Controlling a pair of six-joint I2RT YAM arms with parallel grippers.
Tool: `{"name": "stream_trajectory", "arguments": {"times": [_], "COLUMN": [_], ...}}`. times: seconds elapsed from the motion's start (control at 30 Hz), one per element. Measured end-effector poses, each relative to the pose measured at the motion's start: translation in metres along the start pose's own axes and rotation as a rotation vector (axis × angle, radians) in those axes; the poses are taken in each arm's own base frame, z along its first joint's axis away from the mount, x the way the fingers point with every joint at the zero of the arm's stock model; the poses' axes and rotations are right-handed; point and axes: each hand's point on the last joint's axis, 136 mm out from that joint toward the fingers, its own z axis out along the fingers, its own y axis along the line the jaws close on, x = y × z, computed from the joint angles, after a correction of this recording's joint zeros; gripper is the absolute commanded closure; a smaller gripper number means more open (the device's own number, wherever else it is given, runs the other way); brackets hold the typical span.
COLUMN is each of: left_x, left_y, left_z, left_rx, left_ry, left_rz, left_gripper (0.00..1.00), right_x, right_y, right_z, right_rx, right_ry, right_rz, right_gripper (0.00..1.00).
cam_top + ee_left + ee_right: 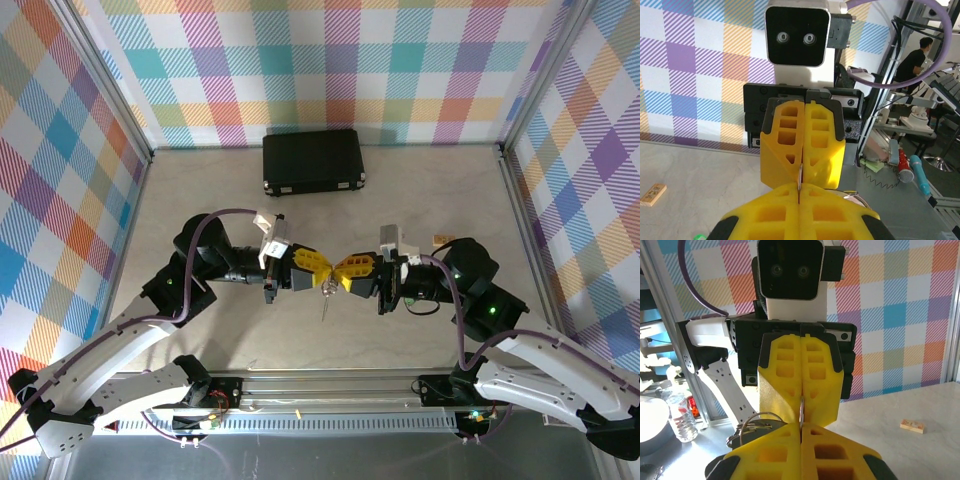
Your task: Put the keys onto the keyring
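Centrally above the tabletop [200,200], the left end effector [318,268], pinched shut, meets the right end effector [340,272], likewise closed, tip to tip. The keyring [326,292] dangles between them; whose grip holds it is unclear. Threading seems underway; next the right end effector opens.

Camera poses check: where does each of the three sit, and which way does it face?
Top external: above and behind the bases, looking down at the table; both arms show, left hand and right hand tip to tip.
Left wrist: on the left arm, facing along its own yellow fingers at the right hand and its camera.
Right wrist: mirrored, facing the left hand past its own fingers.
Shared: both wrist views catch the keyring loop and a wooden block.
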Motion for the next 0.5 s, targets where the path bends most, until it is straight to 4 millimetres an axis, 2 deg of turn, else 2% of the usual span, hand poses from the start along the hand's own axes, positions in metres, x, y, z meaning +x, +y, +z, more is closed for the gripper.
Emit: {"name": "stream_trajectory", "arguments": {"times": [0.1,0.33,0.43,0.5], "left_x": [0.006,0.020,0.022,0.024], "left_y": [0.004,0.019,0.023,0.024], "left_z": [0.000,-0.001,-0.003,-0.007], "left_rx": [-0.013,-0.069,-0.091,-0.103], "left_ry": [0.008,0.029,0.035,0.036], "left_rz": [-0.007,-0.023,-0.019,-0.019], "left_gripper": [1.00,1.00,1.00,1.00], "right_x": [0.004,0.003,0.007,0.012], "right_y": [-0.006,-0.019,-0.027,-0.033], "right_z": [-0.002,-0.003,-0.007,-0.012], "right_rx": [0.042,0.135,0.190,0.231], "right_ry": [0.035,0.128,0.170,0.199], "right_rz": [0.011,0.057,0.085,0.114], "right_gripper": [0.51,0.14,0.04,0.01]}}
